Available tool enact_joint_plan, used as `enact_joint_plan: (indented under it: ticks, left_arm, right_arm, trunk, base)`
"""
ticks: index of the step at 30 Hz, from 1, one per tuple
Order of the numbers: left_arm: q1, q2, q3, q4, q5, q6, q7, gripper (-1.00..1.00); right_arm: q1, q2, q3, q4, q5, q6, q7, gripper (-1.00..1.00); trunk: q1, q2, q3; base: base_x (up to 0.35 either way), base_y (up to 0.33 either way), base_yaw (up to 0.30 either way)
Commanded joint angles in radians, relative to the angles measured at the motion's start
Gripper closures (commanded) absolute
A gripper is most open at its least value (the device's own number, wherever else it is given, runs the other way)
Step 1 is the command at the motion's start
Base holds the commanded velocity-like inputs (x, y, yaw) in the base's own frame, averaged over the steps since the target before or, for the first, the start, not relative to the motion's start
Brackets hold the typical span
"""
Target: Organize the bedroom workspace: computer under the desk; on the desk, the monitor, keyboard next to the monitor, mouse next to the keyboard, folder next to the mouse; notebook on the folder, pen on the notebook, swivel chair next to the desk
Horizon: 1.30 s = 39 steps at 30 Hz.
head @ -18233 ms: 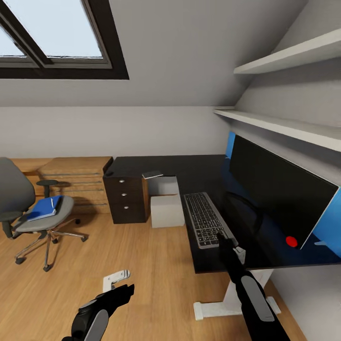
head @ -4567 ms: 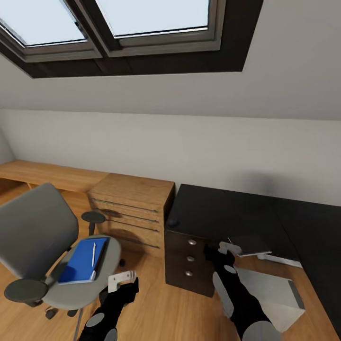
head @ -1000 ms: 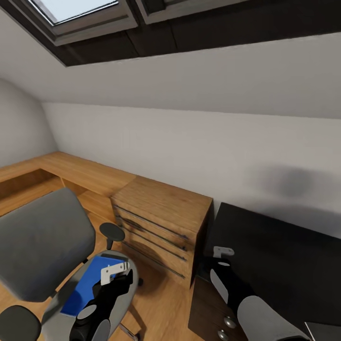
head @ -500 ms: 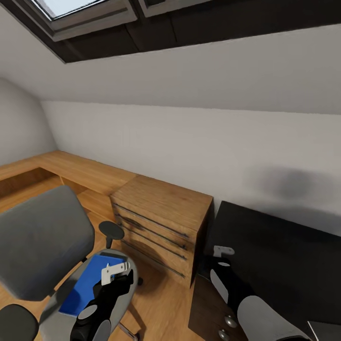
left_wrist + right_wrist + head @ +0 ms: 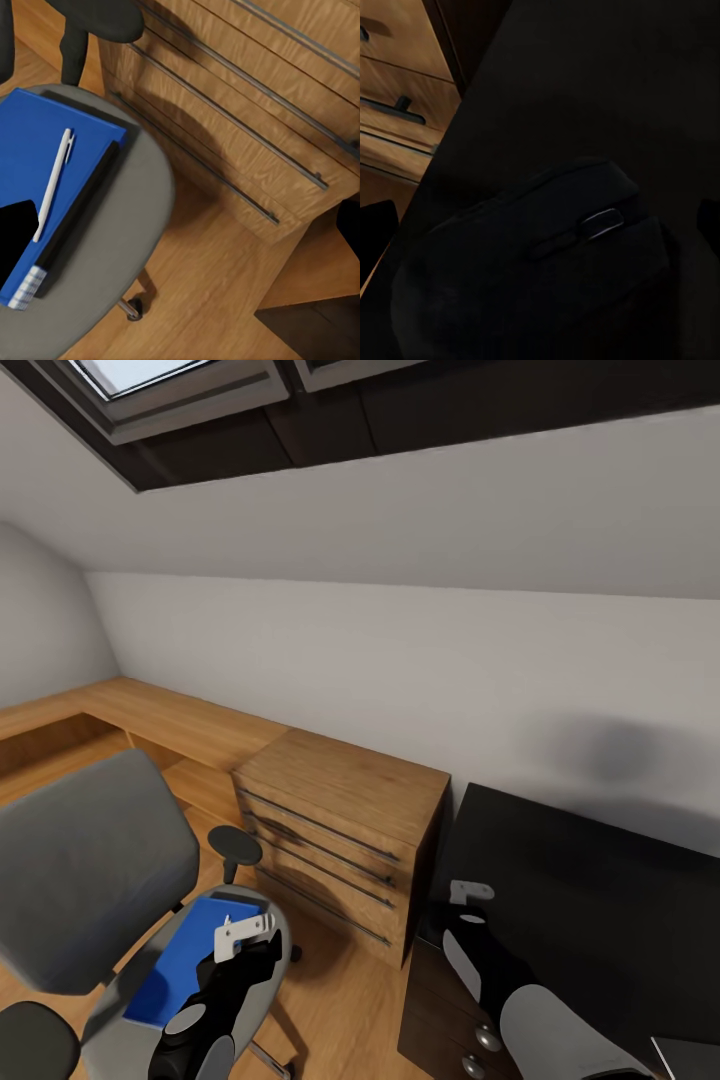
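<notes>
The grey swivel chair stands at the left with the blue folder lying on its seat. In the left wrist view the white pen rests on the folder. My left gripper hovers open above the seat's right edge, nothing between its fingers. My right gripper hangs open over the near corner of the black desk. The right wrist view looks closely at the black mouse on the desk top, with a dark finger at each side edge.
An oak dresser with bar handles stands between chair and desk, its drawer fronts close to the seat. A black armrest sticks up beside the folder. Black drawers sit under the desk. A low oak bench runs along the wall.
The head view has drifted very slightly. The chair, the folder and both grippers stand as they did a second ago.
</notes>
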Motion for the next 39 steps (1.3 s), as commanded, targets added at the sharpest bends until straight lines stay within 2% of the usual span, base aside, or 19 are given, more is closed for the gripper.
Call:
enact_joint_plan:
  ticks: [1, 29, 30, 39]
  left_arm:
    - [-0.001, 0.000, -0.001, -0.001, 0.010, 0.002, 0.009, -1.00]
    - [-0.001, 0.000, -0.002, -0.002, 0.010, 0.002, 0.009, -1.00]
    - [-0.001, 0.000, -0.002, -0.002, 0.010, 0.002, 0.009, -1.00]
    - [-0.001, 0.000, -0.002, -0.002, 0.010, 0.002, 0.009, -1.00]
  right_arm:
    - [0.000, -0.001, 0.009, -0.002, -0.010, 0.006, -0.009, -1.00]
    - [0.000, -0.001, 0.008, 0.004, -0.013, 0.042, -0.011, -1.00]
    - [0.000, -0.001, 0.008, 0.004, -0.013, 0.042, -0.011, 1.00]
    - [0.000, -0.001, 0.008, 0.003, -0.015, 0.040, -0.011, 1.00]
  trunk:
    - [0.000, -0.001, -0.001]
    - [0.000, -0.001, -0.001]
    - [0.000, -0.001, -0.001]
    - [0.000, -0.001, -0.001]
  base:
    - [0.000, 0.000, 0.000]
    - [0.000, 0.000, 0.000]
    - [0.000, 0.000, 0.000]
    - [0.000, 0.000, 0.000]
